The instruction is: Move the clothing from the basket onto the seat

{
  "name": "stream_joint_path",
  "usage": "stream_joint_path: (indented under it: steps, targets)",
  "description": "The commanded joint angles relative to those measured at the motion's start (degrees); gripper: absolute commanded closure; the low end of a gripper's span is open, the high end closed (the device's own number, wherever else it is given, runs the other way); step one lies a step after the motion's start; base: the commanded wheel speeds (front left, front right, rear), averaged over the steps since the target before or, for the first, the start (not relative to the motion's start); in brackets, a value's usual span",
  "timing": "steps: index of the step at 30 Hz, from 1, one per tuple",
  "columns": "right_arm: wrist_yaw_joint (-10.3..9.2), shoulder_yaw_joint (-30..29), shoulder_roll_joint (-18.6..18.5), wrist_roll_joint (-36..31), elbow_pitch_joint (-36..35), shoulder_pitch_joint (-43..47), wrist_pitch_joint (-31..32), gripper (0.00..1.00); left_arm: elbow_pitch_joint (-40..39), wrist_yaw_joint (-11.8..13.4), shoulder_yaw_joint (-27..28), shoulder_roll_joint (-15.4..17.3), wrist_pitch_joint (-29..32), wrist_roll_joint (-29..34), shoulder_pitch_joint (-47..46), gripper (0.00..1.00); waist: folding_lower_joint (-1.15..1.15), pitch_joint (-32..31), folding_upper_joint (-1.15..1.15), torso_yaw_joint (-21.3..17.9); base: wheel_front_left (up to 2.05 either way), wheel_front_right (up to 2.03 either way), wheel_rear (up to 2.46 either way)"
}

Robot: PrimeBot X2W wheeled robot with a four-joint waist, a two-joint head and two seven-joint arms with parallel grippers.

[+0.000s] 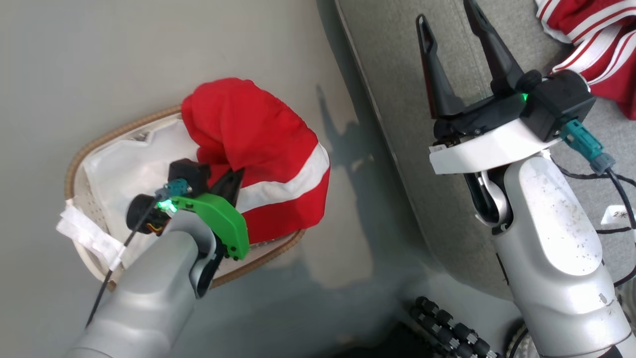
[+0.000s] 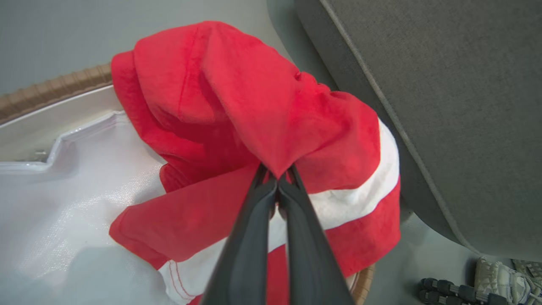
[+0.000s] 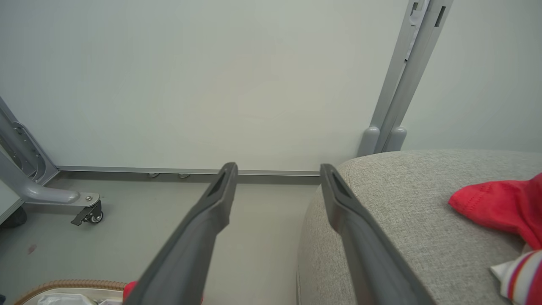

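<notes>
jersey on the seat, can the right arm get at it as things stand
Probably yes: the right gripper hangs open and empty over the seat, the jersey lies close beside it, nothing between; it would need to turn.

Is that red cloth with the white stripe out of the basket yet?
Not yet. Pinched by the shut left gripper, the red cloth peaks upward, but its lower folds lie on the liner in the basket.

The basket sits on the floor, left of the seat and apart from it. A garment lies in the basket, draped over its seat-side rim, the left jaws pinching a fold. A jersey lies on the seat, right of the right jaws.
</notes>
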Motion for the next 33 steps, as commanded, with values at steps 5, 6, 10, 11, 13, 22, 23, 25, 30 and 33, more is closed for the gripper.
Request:
stream_joint_path:
  steps: [5,6,10,11,13,22,23,25,30,33]
  targets:
    - [-0.08,-0.20,-0.23,-1.26,2.65,2.95,-0.01,0.00,-3.61,-0.15,2.93,-1.07,-0.17,3.37,4.74,1.00,0.00,-9.90,0.00,4.99,0.00,0.00,0.00]
    - [-0.08,-0.16,-0.23,-1.50,3.03,3.36,-0.01,0.00,-4.19,-0.15,3.69,-1.23,-0.18,4.03,5.45,1.00,0.00,-10.90,0.00,5.46,0.00,0.00,0.00]
    - [-0.08,-0.44,-0.25,-2.36,4.89,5.83,-0.01,0.00,-7.03,-0.15,7.04,-2.10,-0.13,7.48,8.93,1.00,0.00,-15.51,0.00,7.80,0.00,0.00,0.00]
    - [-0.08,-0.59,-0.26,-2.53,5.34,6.57,-0.02,0.00,-7.79,-0.15,7.32,-2.14,-0.13,9.34,9.89,1.00,0.00,-16.76,0.00,8.43,0.00,0.00,0.00]
    - [-0.08,-0.91,-0.27,-2.58,6.17,7.93,-0.02,0.00,-9.70,-0.15,8.56,-2.32,-0.12,11.21,12.12,1.00,0.00,-19.12,0.00,9.50,0.00,0.00,0.00]
    - [-0.08,-1.19,-0.27,-2.23,8.58,13.65,-0.01,0.00,-18.09,-0.15,16.03,-2.97,-0.13,18.51,19.57,1.00,0.00,-27.02,0.00,13.04,0.00,0.00,0.00]
    - [-0.08,-1.15,-0.27,-2.17,8.87,14.39,-0.02,0.00,-19.53,-0.15,17.22,-3.12,-0.13,19.70,20.55,1.00,0.00,-27.98,0.00,13.51,0.00,0.00,0.00]
    - [-0.08,-1.14,-0.25,-2.00,9.37,15.53,-0.01,0.00,-21.61,-0.15,19.11,-3.77,-0.13,20.27,22.10,1.00,0.00,-29.57,0.00,14.21,0.00,0.00,0.00]
    - [-0.08,-1.20,-0.23,-1.44,10.12,18.20,-0.02,0.00,-26.40,-0.15,22.36,-4.59,-0.14,22.40,24.64,1.00,0.00,-32.73,0.00,15.48,0.00,0.00,0.00]
    - [-0.08,-1.19,-0.25,-1.13,10.56,19.41,-0.01,0.00,-29.07,-0.15,24.11,-5.04,-0.14,23.06,25.63,1.00,0.00,-34.14,0.00,16.04,0.00,0.00,0.00]
